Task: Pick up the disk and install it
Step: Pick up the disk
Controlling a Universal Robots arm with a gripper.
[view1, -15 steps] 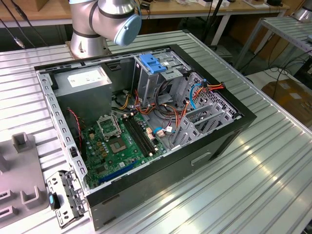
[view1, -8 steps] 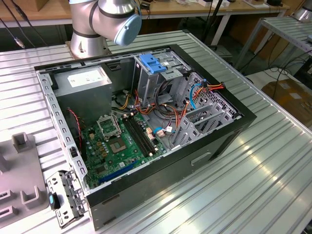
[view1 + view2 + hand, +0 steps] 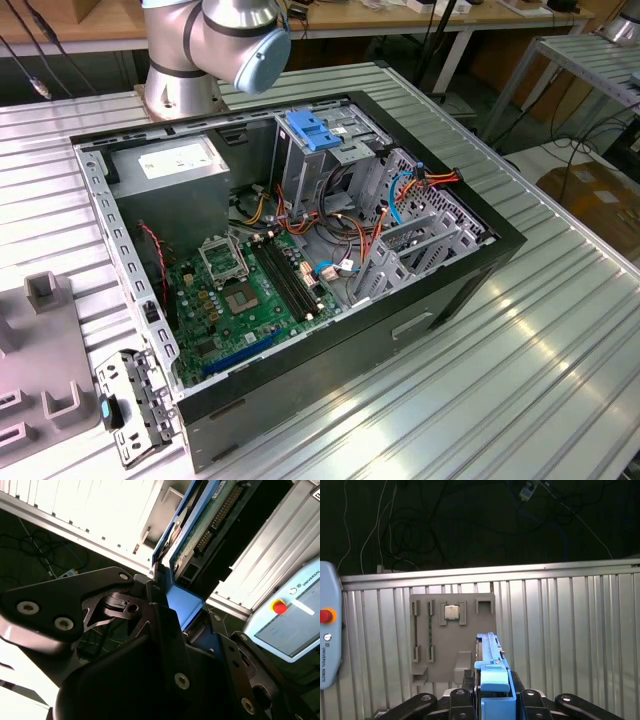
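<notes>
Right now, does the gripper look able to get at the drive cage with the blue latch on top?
Probably yes. The case lies open, and nothing stands over the drive cage; loose cables lie beside it, not over it. The gripper is shut on the disk.

Ribbed metal surface (image 3: 540,340), open computer case (image 3: 300,375) lying on its side, grey fixture plate (image 3: 40,350) (slotted, at the exterior view's left), small metal bracket (image 3: 135,405) just beside the case, arm's base (image 3: 180,95).

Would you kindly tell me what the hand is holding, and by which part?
The hand holds the disk, clamped at its end with the blue plastic rail.
</notes>
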